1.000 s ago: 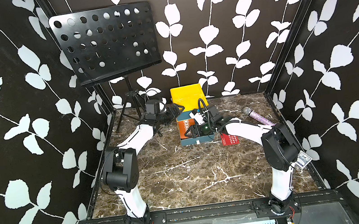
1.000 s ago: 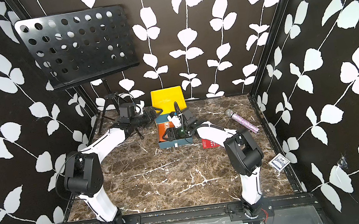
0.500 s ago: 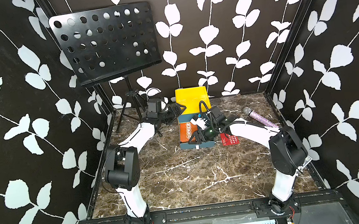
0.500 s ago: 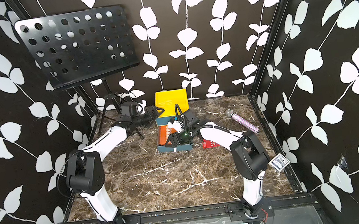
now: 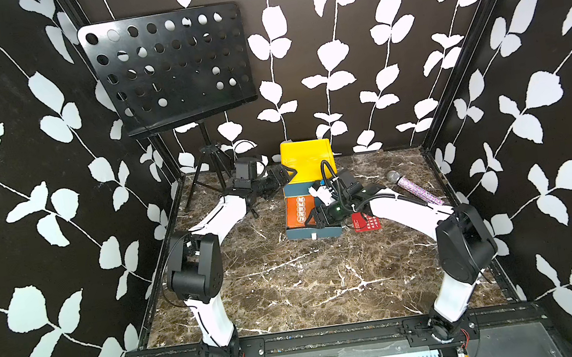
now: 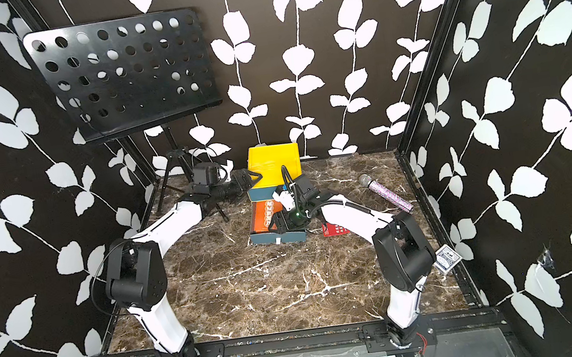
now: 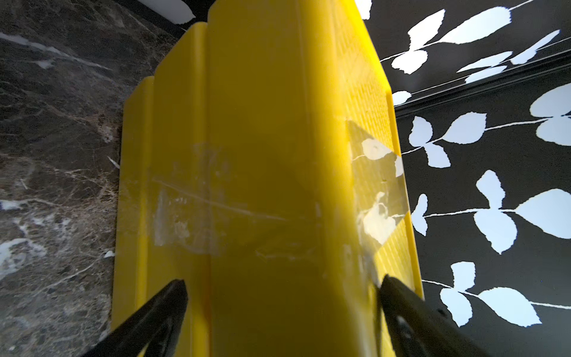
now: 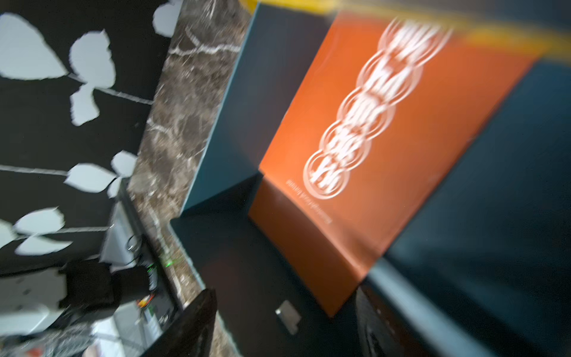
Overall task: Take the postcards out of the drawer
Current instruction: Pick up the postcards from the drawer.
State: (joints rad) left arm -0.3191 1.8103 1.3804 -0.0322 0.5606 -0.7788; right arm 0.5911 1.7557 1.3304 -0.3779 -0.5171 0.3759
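Your left gripper (image 7: 282, 281) is spread wide, its fingers (image 7: 167, 309) on either side of the yellow cabinet (image 5: 306, 156). You cannot tell whether they touch it.

Your right gripper (image 5: 314, 217) hangs over the pulled-out teal drawer (image 5: 312, 235), jaws apart and holding nothing.

An orange postcard (image 8: 386, 139) lies flat in the drawer, below that gripper; the right wrist view is blurred.

A red postcard (image 5: 366, 221) lies on the marble table (image 5: 292, 291), just beside the drawer on the right arm's side.
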